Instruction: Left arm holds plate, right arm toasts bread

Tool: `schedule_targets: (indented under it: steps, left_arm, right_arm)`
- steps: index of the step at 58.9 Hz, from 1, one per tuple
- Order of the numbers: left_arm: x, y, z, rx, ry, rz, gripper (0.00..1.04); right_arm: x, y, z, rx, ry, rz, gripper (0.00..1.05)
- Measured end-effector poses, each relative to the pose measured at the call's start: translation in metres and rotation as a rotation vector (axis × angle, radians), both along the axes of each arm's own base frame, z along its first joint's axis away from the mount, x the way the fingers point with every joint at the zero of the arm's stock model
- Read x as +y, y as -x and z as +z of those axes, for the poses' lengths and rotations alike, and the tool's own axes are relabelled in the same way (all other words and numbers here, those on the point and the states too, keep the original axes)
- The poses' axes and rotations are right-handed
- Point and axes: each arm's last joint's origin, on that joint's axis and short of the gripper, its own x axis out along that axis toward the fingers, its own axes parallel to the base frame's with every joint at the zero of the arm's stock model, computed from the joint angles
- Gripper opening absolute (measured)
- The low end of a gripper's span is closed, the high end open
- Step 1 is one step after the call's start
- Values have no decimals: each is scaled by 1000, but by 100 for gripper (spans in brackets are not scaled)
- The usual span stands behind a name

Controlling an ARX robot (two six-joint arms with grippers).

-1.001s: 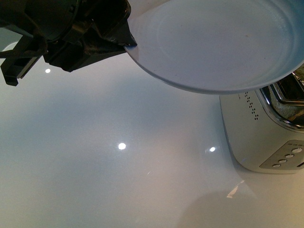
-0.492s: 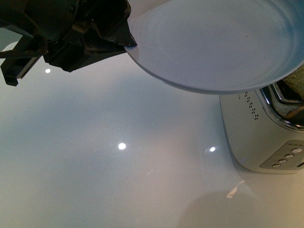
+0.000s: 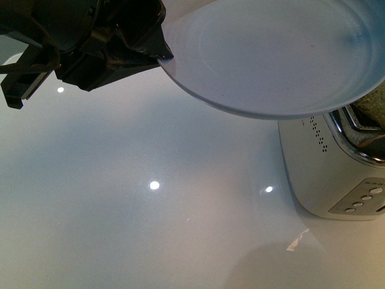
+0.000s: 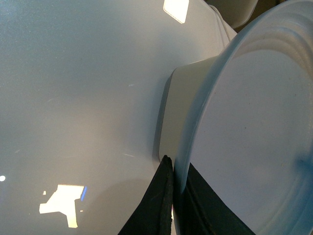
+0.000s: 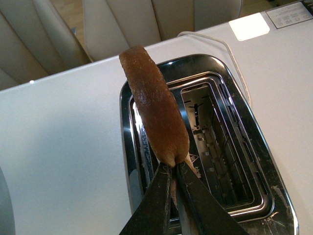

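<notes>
The pale blue-grey plate [image 3: 271,54] hangs tilted above the table, and my left gripper [image 3: 163,57] is shut on its left rim. In the left wrist view the black fingers [image 4: 159,205] pinch the plate [image 4: 254,137] edge from both sides. My right gripper [image 5: 171,169] is shut on the lower edge of the bread [image 5: 154,105], a brown slice seen edge-on. It is held upright over the left slot of the toaster [image 5: 254,161]. In the front view only a speckled bit of the bread [image 3: 374,103] shows, under the plate's right rim.
The white toaster [image 3: 325,174], with chrome top and buttons, stands at the table's right, partly under the plate. The glossy white table [image 3: 150,229] spreads to the left and front. Beige chairs [image 5: 122,24] stand beyond the far table edge.
The bread has come into view above the toaster at the front view's right edge and now sits a little lower. The plate and left gripper have not moved.
</notes>
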Motion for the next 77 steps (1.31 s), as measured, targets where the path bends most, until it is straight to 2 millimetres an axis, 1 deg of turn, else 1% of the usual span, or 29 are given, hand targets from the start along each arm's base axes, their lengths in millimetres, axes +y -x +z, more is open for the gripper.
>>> schedule_targets:
  steps: [67,77]
  left_arm:
    - [0,0,0,0,0,0,3]
    - [0,0,0,0,0,0,3]
  right_arm:
    - [3,-12,2,-8,-38,-10,2]
    - [2,-8,-6,-1,-37,-11,2]
